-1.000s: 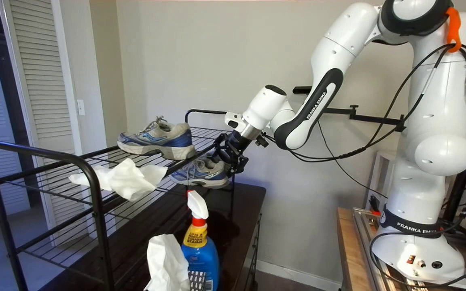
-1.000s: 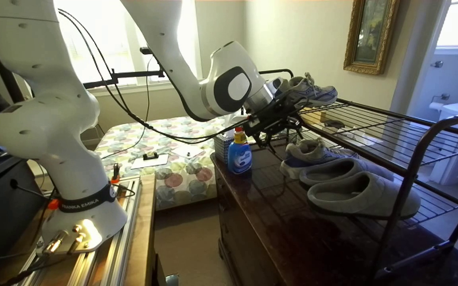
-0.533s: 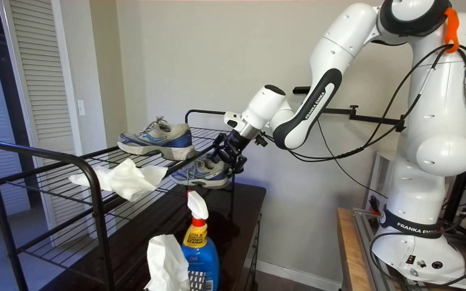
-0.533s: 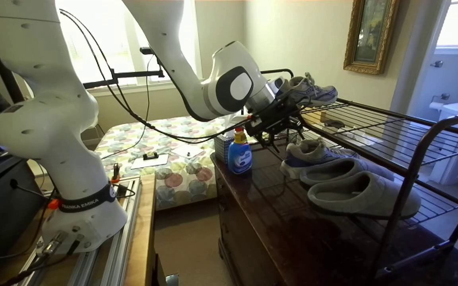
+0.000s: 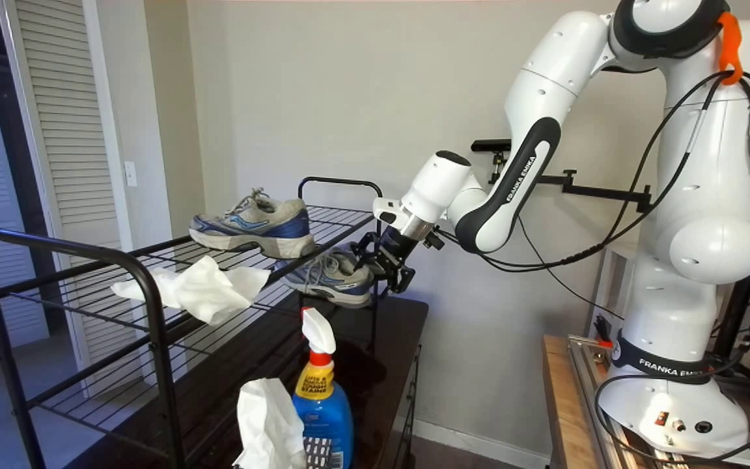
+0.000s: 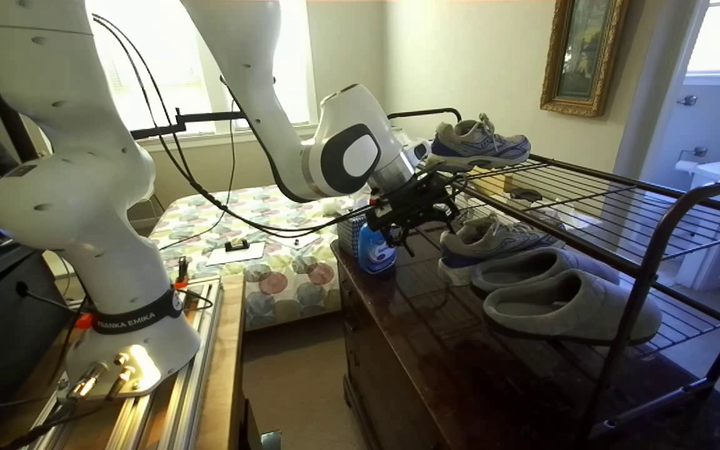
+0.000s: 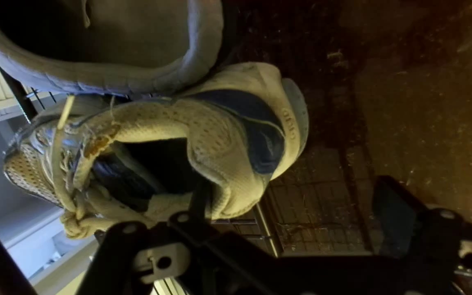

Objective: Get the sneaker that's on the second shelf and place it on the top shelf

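Sneaker (image 5: 334, 280) near mid-frame in an exterior view, at the second shelf (image 6: 697, 307), shifted slightly right since the earlier frame and turned, heel a little lower. Likewise lower and farther right: gripper (image 7: 295, 196), spread wide in the wrist view, one finger across the shoe's collar, contact impossible to judge. Unchanged, left of centre: another sneaker (image 5: 251, 225) on the top shelf (image 5: 336, 215).

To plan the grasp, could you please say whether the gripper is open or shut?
The gripper is open: in the wrist view, its fingers stand wide apart.
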You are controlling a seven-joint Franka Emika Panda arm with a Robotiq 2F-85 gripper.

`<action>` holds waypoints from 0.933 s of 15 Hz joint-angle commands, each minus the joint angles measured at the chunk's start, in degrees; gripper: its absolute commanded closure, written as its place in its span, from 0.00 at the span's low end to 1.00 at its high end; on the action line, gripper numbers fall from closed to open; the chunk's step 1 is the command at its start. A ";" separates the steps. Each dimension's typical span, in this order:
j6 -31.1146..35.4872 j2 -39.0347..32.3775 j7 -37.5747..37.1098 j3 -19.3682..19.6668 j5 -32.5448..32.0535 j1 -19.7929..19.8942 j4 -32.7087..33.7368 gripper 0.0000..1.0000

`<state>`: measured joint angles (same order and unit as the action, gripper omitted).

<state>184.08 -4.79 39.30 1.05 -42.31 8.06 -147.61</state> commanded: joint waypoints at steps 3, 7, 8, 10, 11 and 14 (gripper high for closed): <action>1.18 4.98 -2.23 4.40 -4.62 -0.22 -1.44 0.00; 1.17 4.59 -3.21 4.10 -4.79 -0.24 -0.54 0.26; 1.08 4.55 -3.29 4.05 -4.76 -0.29 -0.45 0.32; 0.68 4.24 -3.40 3.93 -4.54 -0.49 -0.12 0.47; 0.64 4.03 -3.47 3.91 -4.50 -0.55 0.08 0.55; 0.66 3.41 -2.42 3.98 -1.68 -1.09 0.46 0.51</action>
<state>184.79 -0.56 37.51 4.74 -44.61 7.79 -148.05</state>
